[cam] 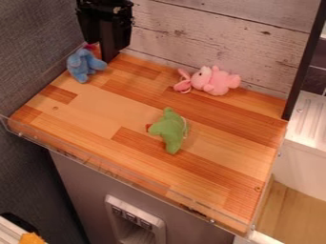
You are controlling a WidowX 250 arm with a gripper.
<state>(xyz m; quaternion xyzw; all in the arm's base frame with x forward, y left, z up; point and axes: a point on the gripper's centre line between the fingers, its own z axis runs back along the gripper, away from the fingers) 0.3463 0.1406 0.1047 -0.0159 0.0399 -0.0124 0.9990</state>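
While the gripper (109,55) hangs near the blue plush (81,66), I can't tell its spread. A green plush (170,131) and pink plush (219,82) lie on the bench (89,109).

Above the end effector (107,51), your arm is cut off by the top edge, as is the black post (304,62). You can't make out the small facial details of the pink plush (219,82). The bottom edge cuts off the orange thing (30,238) and the grey unit (79,190), whose button markings are too small for you to read. The right edge crops the white tub (302,159).
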